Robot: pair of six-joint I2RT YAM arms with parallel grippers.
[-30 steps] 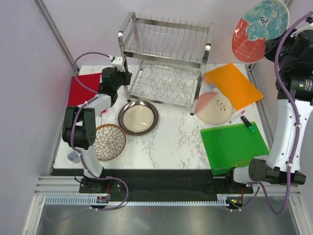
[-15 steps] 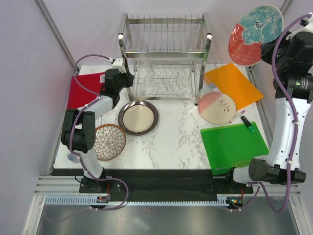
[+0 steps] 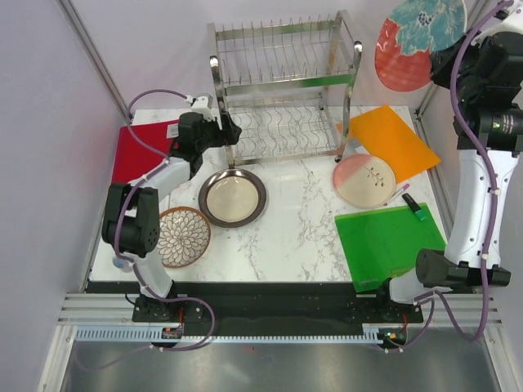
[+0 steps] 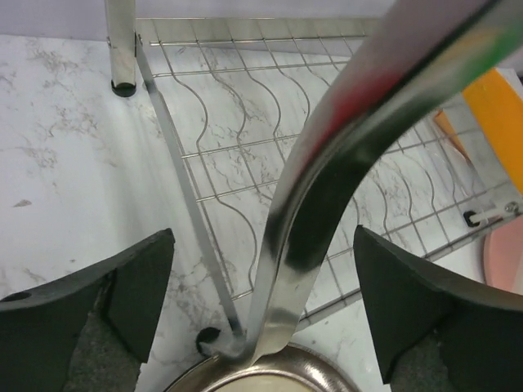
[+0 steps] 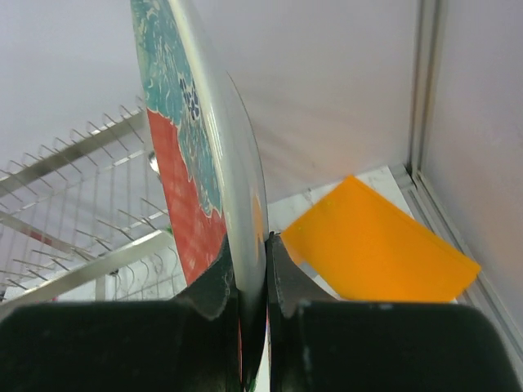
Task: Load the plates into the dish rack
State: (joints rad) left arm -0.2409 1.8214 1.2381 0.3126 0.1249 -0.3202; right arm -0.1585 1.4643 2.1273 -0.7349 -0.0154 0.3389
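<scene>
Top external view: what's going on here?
The right arm has its jaws shut on the red plate, held on edge in the air beside the top of the dish rack. The left arm has its jaws open either side of the rack's front-left post. The metal plate, brown plate and pink-and-cream plate lie on the table.

Big shift from a second ago: the tall chrome wire dish rack (image 3: 282, 77) has swung round and slid back. Its front right foot (image 3: 342, 152), which stood against the pink-and-cream round plate (image 3: 364, 180), now sits clear of it, up by the orange rectangular board (image 3: 394, 143). The left gripper (image 4: 265, 273), pinched on the rack's front left post (image 4: 294, 237) before, has just sprung wide. On the right, the red round plate with a teal flower (image 3: 418, 41) has drifted left, toward the rack's top.
</scene>
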